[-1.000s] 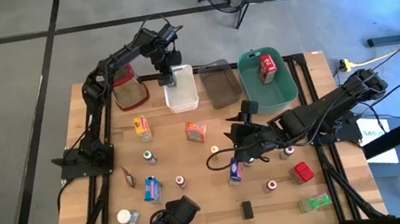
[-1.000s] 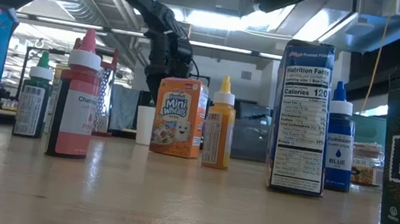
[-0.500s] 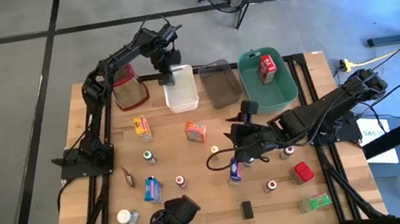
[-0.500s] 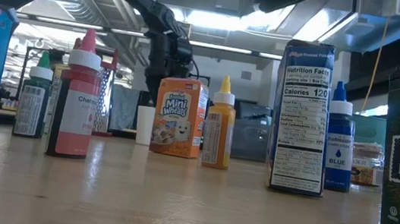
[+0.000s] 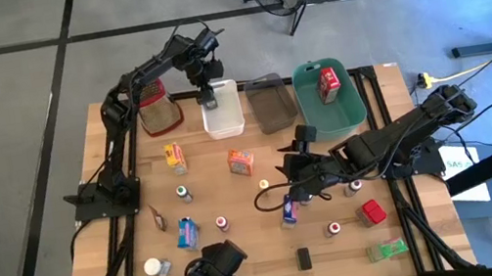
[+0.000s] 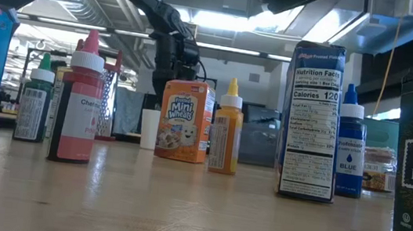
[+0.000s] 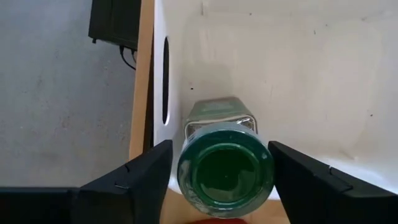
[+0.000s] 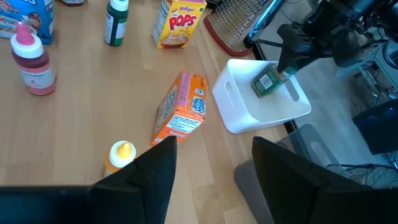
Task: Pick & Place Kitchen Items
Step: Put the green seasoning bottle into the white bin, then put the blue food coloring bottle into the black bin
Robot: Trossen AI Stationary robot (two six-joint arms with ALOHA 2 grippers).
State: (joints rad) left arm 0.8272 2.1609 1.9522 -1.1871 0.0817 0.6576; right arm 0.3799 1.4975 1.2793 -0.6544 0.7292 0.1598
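My left gripper (image 5: 205,93) points down over the far end of the white bin (image 5: 223,112). A small glass jar with a green cap (image 7: 225,174) stands between its fingers inside the bin, cap toward the wrist; in the right wrist view the jar (image 8: 268,83) lines up with the gripper (image 8: 287,65). The fingers are parted about as wide as the cap. My right gripper (image 8: 212,144) hovers open over the table's middle (image 5: 293,172), nothing between its fingers, pointing toward an orange cereal box (image 8: 182,112) and a yellow bottle (image 8: 121,152). My left gripper stands with one finger on each side of the jar's green cap (image 7: 186,177), coming from above. A thin strip of background shows between the cap and one finger (image 7: 158,174); at the other finger I cannot tell whether it touches. Whether the jar's bottom rests on the bin floor is hidden.
A red-rimmed wire basket (image 5: 160,112), a grey bin (image 5: 270,102) and a green bin (image 5: 341,113) holding a red box (image 5: 327,82) line the far edge. Bottles and boxes are scattered over the table, among them a blue box (image 5: 289,210) under the right arm.
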